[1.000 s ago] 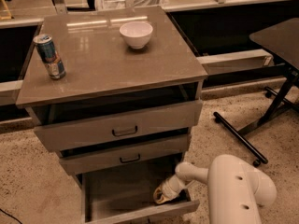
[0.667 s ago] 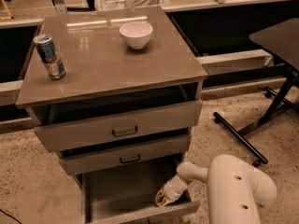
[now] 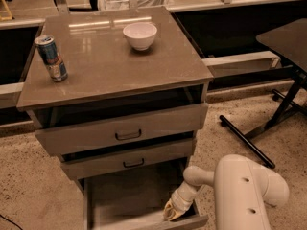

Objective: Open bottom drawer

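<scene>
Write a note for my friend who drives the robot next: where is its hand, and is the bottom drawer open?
Gripper: low down, at the right end of the bottom drawer's front edge.
Bottom drawer: pulled well out from the cabinet, its inside showing.
Middle drawer and top drawer: sitting further back than the bottom one.
Soda can and white bowl: standing on the cabinet top.
Done: the drawer looks open.
Left: probably only to back the arm away from the drawer.
</scene>
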`<state>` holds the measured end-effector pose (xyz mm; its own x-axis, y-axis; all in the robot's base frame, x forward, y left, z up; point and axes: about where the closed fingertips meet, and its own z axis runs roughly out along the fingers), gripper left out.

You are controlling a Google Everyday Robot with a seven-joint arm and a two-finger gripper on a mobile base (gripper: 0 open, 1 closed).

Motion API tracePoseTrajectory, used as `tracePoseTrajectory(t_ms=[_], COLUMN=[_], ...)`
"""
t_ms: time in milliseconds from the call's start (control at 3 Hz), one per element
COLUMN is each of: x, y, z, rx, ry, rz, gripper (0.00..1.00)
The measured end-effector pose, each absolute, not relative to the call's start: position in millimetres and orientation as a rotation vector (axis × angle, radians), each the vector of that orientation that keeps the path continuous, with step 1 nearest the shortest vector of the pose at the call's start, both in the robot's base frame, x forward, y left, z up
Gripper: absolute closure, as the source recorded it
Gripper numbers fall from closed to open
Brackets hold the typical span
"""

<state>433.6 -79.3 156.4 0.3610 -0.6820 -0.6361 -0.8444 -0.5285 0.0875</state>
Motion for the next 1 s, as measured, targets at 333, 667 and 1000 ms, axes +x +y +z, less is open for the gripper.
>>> tracePoseTrajectory(t_ms=[333,667,1000], x=[427.9,433.4,444.9], y=[-80.9,-69.0,-49.4], z=[159.3,199.3,280.3], rx=[-2.379,-2.256,-2.065], ry=[1.362,1.288,1.127], rz=[0.947,0.913,0.782], gripper=[1.0,1.0,1.0])
